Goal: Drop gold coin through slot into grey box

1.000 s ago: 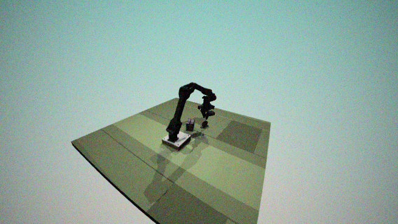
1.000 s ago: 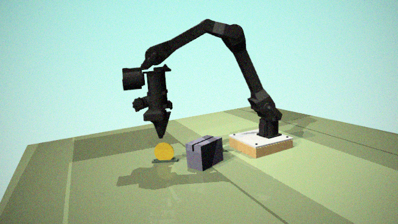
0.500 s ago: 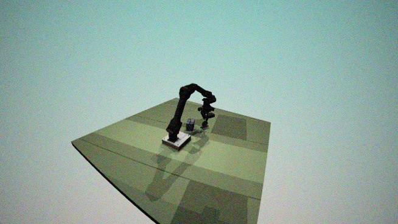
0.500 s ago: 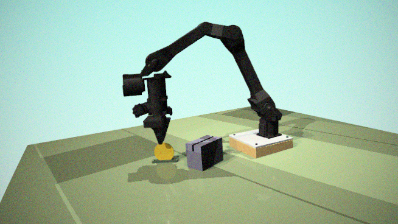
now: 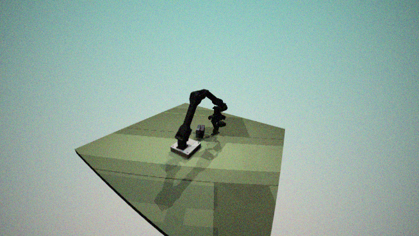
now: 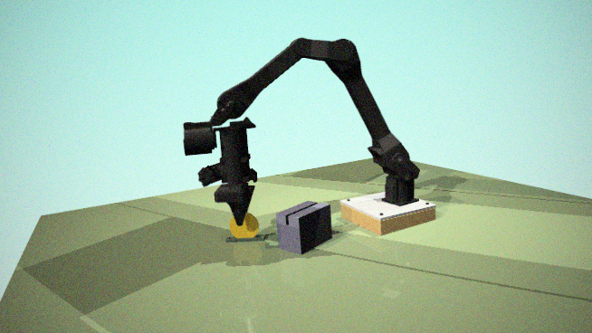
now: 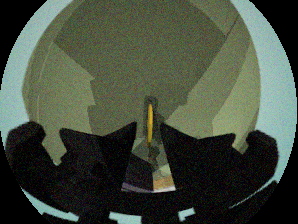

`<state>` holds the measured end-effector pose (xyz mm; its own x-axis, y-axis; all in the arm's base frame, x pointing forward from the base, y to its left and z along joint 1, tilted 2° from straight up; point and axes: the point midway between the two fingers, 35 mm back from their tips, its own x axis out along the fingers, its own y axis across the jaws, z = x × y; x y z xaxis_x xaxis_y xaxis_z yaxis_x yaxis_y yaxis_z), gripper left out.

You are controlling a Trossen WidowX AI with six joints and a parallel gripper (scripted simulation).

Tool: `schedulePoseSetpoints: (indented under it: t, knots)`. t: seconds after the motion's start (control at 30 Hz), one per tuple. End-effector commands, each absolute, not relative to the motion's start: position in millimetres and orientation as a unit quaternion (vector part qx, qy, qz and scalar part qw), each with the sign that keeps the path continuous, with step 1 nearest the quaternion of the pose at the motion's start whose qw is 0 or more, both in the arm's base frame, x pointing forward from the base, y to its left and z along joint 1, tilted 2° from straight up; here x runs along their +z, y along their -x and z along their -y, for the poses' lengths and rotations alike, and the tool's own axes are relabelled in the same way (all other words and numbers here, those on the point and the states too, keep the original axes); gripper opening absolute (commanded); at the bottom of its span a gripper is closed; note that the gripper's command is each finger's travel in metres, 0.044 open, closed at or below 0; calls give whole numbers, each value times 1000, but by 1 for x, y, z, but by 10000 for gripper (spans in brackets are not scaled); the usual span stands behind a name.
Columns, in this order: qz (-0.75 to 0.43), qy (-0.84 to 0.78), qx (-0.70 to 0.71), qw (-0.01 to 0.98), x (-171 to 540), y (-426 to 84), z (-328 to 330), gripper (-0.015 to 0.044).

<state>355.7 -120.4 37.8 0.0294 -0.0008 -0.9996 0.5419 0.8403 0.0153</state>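
Your coin [image 6: 252, 225] [image 7: 150, 122] stands on edge in its holder [image 6: 231, 240] [image 7: 152, 99], beside the box [image 5: 200, 132] [image 6: 310, 229], on the side away from the arm's base plate [image 5: 197, 146] [image 6: 385, 212]. The fingers [image 5: 216, 132] [image 6: 240, 223] point down at the box's level, well clear of its wall; they are parted and hold nothing, with one tip overlapping the coin's upper part in the exterior view. In the wrist view you see the coin as a thin upright strip, its long axis running along the gap, its faces turned toward the two fingertips. The near end of the strip lies between the tips; the far end extends beyond them. This alignment appears right for a pinch across the coin's thickness. You should judge the depth first, then close evenly; an off-centre closing could tip the coin against its holder. The slot in the box's lid awaits the later drop. No brands, labels or writing can be read.
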Motion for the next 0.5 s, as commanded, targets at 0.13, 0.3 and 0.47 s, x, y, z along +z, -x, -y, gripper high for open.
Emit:
schedulePoseSetpoints:
  t: [0.13, 0.3, 0.47]
  knots:
    - [-675, -203, -196, 682, 19, -352, 119, 161]
    - [-675, -203, -196, 682, 11, -352, 119, 161]
    - [-675, -203, -196, 682, 7, -351, 119, 161]
